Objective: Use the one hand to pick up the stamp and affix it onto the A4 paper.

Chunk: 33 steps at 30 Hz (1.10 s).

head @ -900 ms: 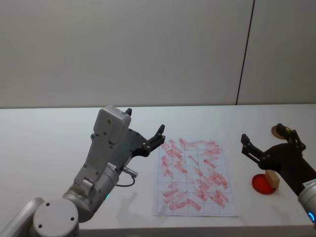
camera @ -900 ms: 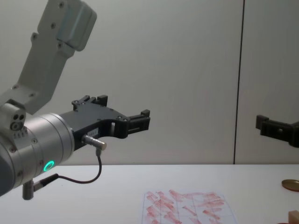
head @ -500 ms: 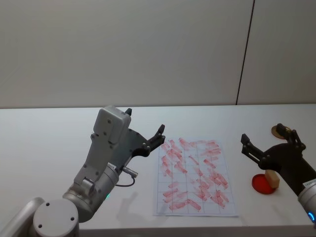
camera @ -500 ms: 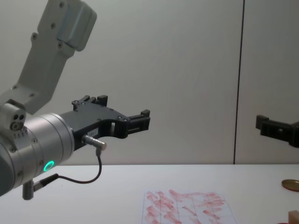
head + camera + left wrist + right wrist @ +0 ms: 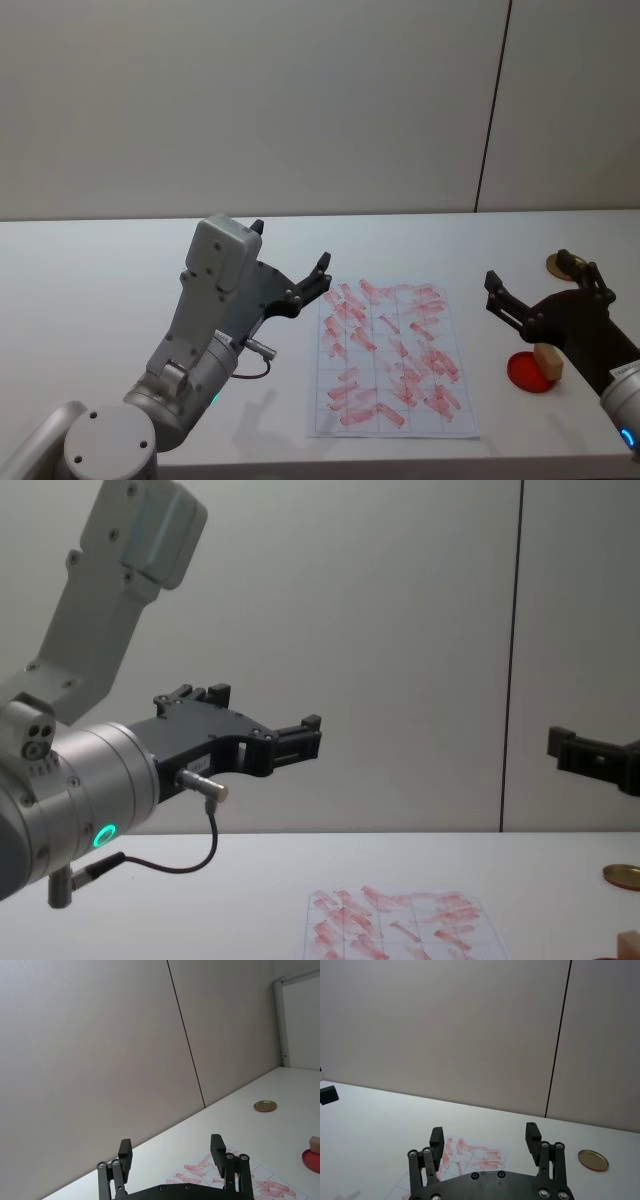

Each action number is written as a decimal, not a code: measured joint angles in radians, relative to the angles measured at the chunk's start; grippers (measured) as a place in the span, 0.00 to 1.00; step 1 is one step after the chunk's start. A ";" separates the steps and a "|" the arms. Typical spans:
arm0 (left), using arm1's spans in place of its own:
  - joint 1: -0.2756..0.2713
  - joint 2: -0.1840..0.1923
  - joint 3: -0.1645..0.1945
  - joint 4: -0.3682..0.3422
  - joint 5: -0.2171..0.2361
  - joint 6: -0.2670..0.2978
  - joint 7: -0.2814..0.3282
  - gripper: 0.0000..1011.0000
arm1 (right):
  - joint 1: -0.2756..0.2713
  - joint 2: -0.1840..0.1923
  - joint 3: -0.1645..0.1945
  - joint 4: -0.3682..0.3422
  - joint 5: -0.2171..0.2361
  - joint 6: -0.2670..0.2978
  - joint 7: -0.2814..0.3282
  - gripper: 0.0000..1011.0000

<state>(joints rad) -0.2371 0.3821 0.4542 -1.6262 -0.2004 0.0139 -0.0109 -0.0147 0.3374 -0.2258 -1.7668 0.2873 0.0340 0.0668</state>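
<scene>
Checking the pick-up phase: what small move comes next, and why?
Probably lower the right gripper onto the stamp: it hangs open and empty, the stamp stands on the red pad beside it, off the A4 paper; the left gripper hovers left of it.

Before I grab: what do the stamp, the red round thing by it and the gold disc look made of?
The stamp: apparently bare wood, tan and matte, blocky. The red round thing: flat, evenly saturated red; an ink pad or plastic dish, I cannot tell which. The gold disc: likely thin metal, with a raised rim and golden sheen.
</scene>
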 joint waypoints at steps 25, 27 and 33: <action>0.000 0.000 0.000 0.000 0.000 0.000 0.000 0.98 | 0.056 -0.008 0.025 0.071 -0.021 0.093 -0.047 0.99; 0.000 0.000 0.000 0.000 0.000 0.000 0.000 0.98 | 0.063 -0.009 0.027 0.082 -0.025 0.107 -0.051 0.99; 0.000 0.000 0.000 0.000 0.000 0.000 0.000 0.98 | 0.099 -0.019 0.032 0.137 -0.044 0.164 -0.064 0.99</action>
<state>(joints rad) -0.2371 0.3821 0.4542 -1.6262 -0.2004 0.0138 -0.0110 0.0841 0.3186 -0.1943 -1.6302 0.2436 0.1979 0.0028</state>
